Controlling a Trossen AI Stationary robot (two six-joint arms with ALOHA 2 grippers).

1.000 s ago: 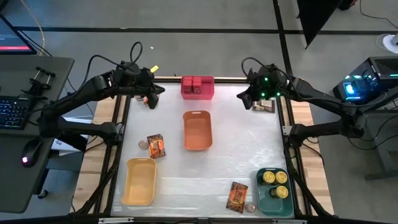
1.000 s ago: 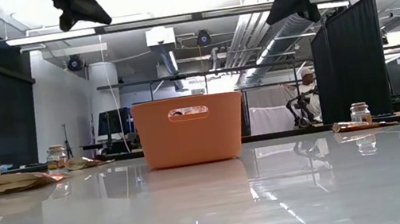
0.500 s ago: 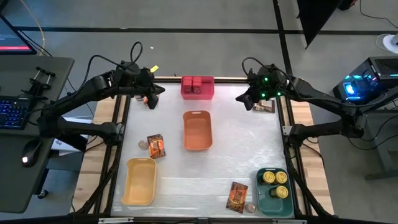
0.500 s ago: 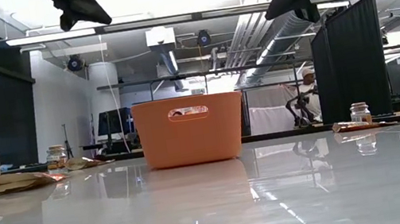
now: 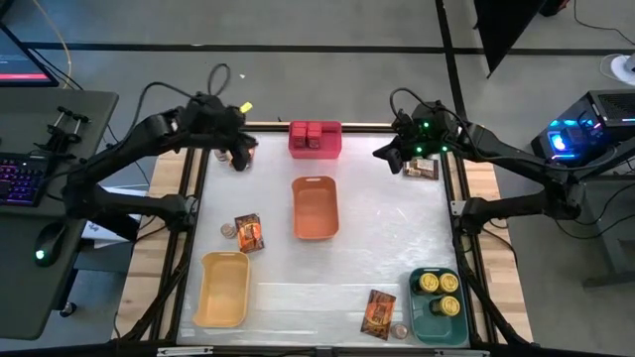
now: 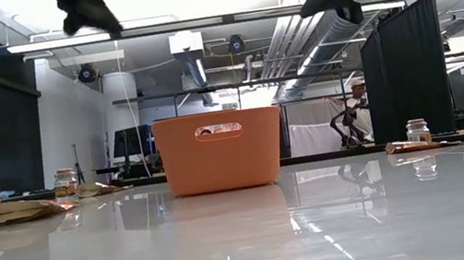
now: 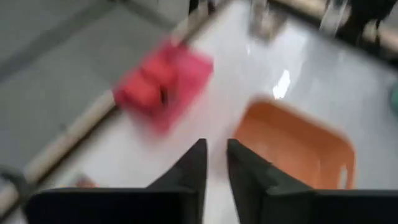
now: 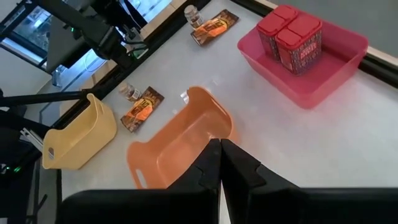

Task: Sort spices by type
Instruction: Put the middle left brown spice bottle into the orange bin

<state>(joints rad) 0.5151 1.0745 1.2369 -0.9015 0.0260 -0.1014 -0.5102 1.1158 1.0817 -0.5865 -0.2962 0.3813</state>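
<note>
Two red boxes (image 5: 314,133) sit in the pink bin (image 5: 316,150) at the far edge, and three yellow-topped tins (image 5: 438,290) fill the green bin (image 5: 418,319) at the near right. Four printed packets (image 5: 248,233) lie loose on the table, each beside a small jar (image 5: 227,230); the orange bin (image 5: 316,208) and yellow bin (image 5: 222,290) hold nothing. The left gripper (image 5: 238,159) hovers far-left with fingers slightly parted around nothing, and the right gripper (image 5: 390,153) hangs far-right, clenched empty.

Four bins (image 5: 315,208), two red boxes (image 5: 314,132), three yellow-topped tins (image 5: 430,283), four packets (image 5: 248,232), four jars (image 5: 227,230)

orange bin (image 5: 315,208), yellow bin (image 5: 222,289), keyboard (image 5: 22,181)
</note>
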